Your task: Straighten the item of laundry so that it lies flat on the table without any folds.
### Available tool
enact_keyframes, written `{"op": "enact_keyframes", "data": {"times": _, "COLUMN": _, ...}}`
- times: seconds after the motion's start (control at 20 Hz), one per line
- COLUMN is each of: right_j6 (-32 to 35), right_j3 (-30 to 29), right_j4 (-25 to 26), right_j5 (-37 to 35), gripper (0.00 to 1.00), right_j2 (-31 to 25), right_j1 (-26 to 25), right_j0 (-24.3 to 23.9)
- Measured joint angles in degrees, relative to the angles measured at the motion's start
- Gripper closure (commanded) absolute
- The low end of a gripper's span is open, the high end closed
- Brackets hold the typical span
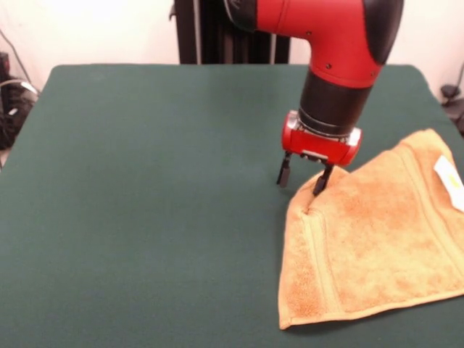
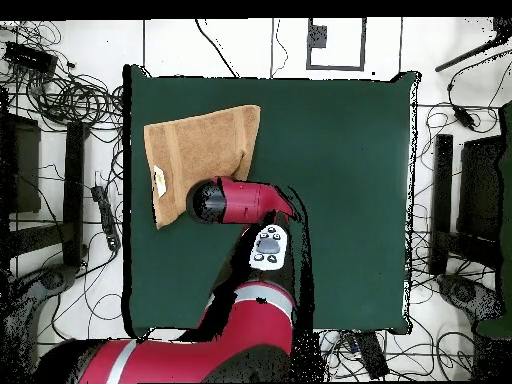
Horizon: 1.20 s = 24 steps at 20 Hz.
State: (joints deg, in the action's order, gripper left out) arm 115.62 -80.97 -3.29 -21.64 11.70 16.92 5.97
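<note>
Dark green felt covered the table (image 1: 145,188), which stood against a pale wall with cables strewn over the floor around it. An orange-tan terry hand towel (image 1: 377,239) lay at the table's edge, on the right side in the front view and in the upper-left corner seen from overhead (image 2: 200,150). It was not flat: one corner was turned over, giving a slanted folded edge, and a woven band ran along one end. A small white label (image 1: 449,181) with yellow print showed near the far right edge. The red and black arm (image 1: 333,43) reached down over the towel. Its gripper (image 1: 303,177) stood open, one black fingertip (image 1: 320,185) touching the towel's far left corner, the other above bare felt just beside it.
</note>
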Motion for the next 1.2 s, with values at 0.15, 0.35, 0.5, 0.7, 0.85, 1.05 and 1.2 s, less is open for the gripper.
{"op": "enact_keyframes", "data": {"times": 0.15, "right_j6": 0.0, "right_j3": 0.4, "right_j4": -0.3, "right_j5": 0.0, "gripper": 0.00, "right_j2": 0.6, "right_j1": -0.3, "right_j0": 0.6}}
{"op": "enact_keyframes", "data": {"times": 0.35, "right_j6": 0.0, "right_j3": 0.8, "right_j4": -0.7, "right_j5": 0.0, "gripper": 0.00, "right_j2": 1.0, "right_j1": -0.7, "right_j0": 0.8}}
{"op": "enact_keyframes", "data": {"times": 0.5, "right_j6": 0.0, "right_j3": 1.0, "right_j4": -0.8, "right_j5": 0.0, "gripper": 0.00, "right_j2": 1.0, "right_j1": -0.8, "right_j0": 0.8}}
{"op": "enact_keyframes", "data": {"times": 0.7, "right_j6": 0.0, "right_j3": 1.5, "right_j4": -0.8, "right_j5": -0.1, "gripper": 0.00, "right_j2": 1.0, "right_j1": -1.0, "right_j0": 0.7}}
{"op": "enact_keyframes", "data": {"times": 0.85, "right_j6": 0.0, "right_j3": 1.8, "right_j4": -0.8, "right_j5": -0.1, "gripper": 0.00, "right_j2": 1.0, "right_j1": -1.1, "right_j0": 0.6}}
{"op": "enact_keyframes", "data": {"times": 1.05, "right_j6": 0.0, "right_j3": 2.8, "right_j4": -0.8, "right_j5": -0.1, "gripper": 0.00, "right_j2": 1.0, "right_j1": -1.6, "right_j0": 0.2}}
{"op": "enact_keyframes", "data": {"times": 1.2, "right_j6": 0.0, "right_j3": 3.4, "right_j4": -0.8, "right_j5": -0.1, "gripper": 0.00, "right_j2": 1.0, "right_j1": -1.8, "right_j0": 0.0}}
